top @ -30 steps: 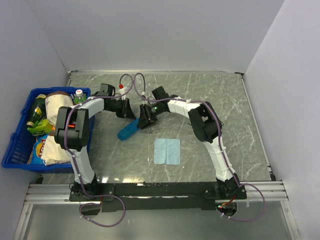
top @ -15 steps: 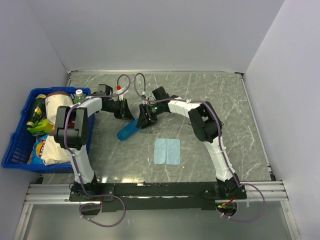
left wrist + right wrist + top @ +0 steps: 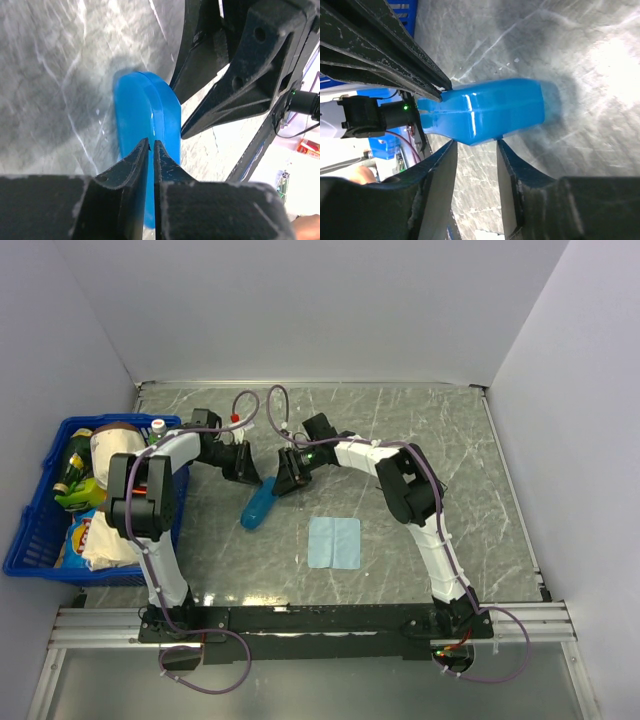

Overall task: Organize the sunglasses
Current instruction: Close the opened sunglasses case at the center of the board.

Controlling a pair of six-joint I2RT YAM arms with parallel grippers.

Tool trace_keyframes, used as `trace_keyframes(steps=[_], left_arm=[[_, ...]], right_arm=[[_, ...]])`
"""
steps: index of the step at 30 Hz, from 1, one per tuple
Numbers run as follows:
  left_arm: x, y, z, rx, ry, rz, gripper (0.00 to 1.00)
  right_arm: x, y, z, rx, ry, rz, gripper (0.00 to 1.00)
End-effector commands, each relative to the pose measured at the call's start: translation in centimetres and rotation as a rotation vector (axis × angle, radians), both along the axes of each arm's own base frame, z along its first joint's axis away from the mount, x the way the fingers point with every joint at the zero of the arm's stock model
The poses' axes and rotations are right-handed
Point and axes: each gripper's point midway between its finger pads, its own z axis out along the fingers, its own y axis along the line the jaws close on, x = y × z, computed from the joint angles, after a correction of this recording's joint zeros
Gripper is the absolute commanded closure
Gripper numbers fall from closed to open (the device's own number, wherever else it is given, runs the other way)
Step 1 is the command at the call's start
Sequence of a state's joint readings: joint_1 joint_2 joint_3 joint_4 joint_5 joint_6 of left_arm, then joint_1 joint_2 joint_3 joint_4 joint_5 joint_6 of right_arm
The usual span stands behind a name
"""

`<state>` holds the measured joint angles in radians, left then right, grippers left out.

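I count two arms, each with one gripper, and on the grey marbled table point(image 3: 450, 440) one blue translucent case point(image 3: 257, 507), one light-blue square cloth point(image 3: 334, 542) and one blue basket point(image 3: 35, 567). The basket sits at the far left and is packed with groceries too crowded to count. The sunglasses I cannot make out in any view, so I cannot tell where they are, how their long axis runs or which way they point. What I can read is the case: it lies left of centre with its long axis on a diagonal, one rounded end near and left, the other far and right. The cloth lies flat, near and to the right of the case, apart from it. Both grippers meet at the case's far end. The left gripper point(image 3: 151, 142) comes in from the left, and its fingers point(image 3: 132, 165) are almost together with only a thin slit between them. Its tips sit right over the seam ridge of the case, though I cannot tell whether they pinch that rim. The right gripper point(image 3: 473, 144) comes in from the right with its fingers point(image 3: 437, 175) apart. Its tips straddle the case's far end and are closing on it.
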<state>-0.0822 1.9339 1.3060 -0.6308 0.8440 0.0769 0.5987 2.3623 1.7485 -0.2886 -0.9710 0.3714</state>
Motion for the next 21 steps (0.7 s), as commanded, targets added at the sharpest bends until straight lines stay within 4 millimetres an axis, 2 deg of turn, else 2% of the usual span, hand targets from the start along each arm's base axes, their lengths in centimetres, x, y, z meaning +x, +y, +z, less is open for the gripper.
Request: trace_keyframes(steps=[1,9,16,21], left_arm=[[-4.1,0.0,0.1,0.018,0.108,-0.062,0.88],[-5.9,0.5,-0.1,0.030,0.148,-0.087,0.99],[-7.0,0.4,-0.4,0.015,0.216,-0.092,0.99],[-7.9,0.1,-0.2,-0.016,0.248,-0.122,0.99]], right_arm=[[1.2,1.8,3.1,0.067,-0.125,-0.015,0.58],[-0.3,2.4,3.4,0.092,-0.084,0.009,0.64],[-2.0,3.7,4.5,0.110,-0.069,0.031,0.64],[-1.7,3.9,3.2,0.077,-0.045,0.007,0.64]])
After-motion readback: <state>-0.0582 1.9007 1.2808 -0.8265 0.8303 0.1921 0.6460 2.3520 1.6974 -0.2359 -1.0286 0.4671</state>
